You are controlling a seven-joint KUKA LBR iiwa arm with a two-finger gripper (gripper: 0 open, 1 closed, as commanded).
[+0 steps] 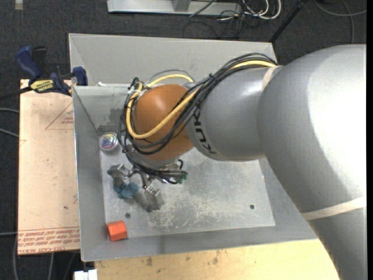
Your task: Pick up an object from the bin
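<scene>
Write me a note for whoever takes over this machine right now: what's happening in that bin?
Gripper: low in the bin, left of centre, right beside a small blue-grey thing. Its grip cannot be made out.
Other things: a shiny round thing near the left wall, an orange block in the front left corner.
Done: gripper is down at the floor.
Left: grasp one thing and lift it out.

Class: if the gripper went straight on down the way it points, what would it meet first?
Probably the small blue-grey thing beneath the gripper, left of the bin's middle; depth is unclear, so perhaps bin floor.
</scene>
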